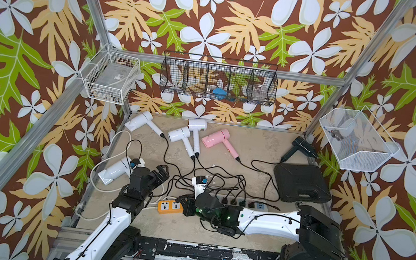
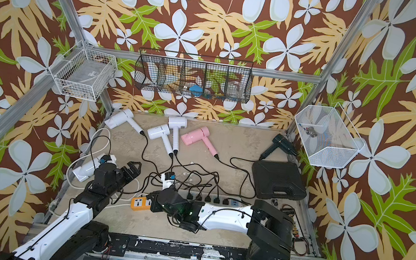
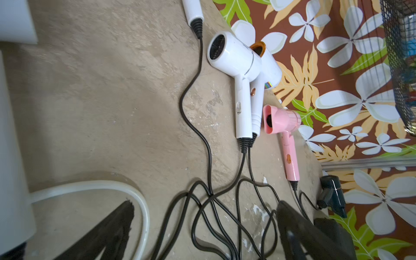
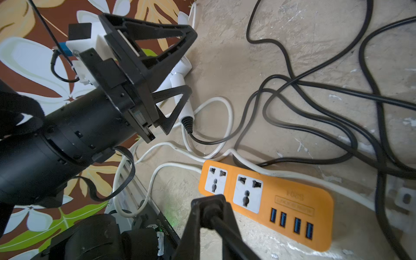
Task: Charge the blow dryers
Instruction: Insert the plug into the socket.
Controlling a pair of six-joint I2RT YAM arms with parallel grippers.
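The beige table (image 1: 226, 143) carried everything. A black case (image 1: 300, 183) lay closed at its right edge, and a long white power strip (image 1: 249, 203) ran along the front, partly under the right arm, with several black plugs seated in it.

Six blow dryers were spread out: three white ones (image 1: 139, 123) (image 1: 182, 136) (image 1: 197, 127) and a pink one (image 1: 216, 138) along the far edge, a black one (image 1: 303, 146) in the far right corner, and a fourth white one (image 1: 115, 170) by the left edge. Their thin black cords met in a tangle mid-table.

A small orange power strip (image 1: 170, 207) sat near the front edge, both sockets bare.

The left gripper (image 1: 163, 175) hung just beside the left-edge dryer, jaws spread wide and gripping nothing. The right gripper (image 4: 209, 202) was pinched tight on a black plug (image 4: 212, 210) – poised just beside the socket end of the orange strip.
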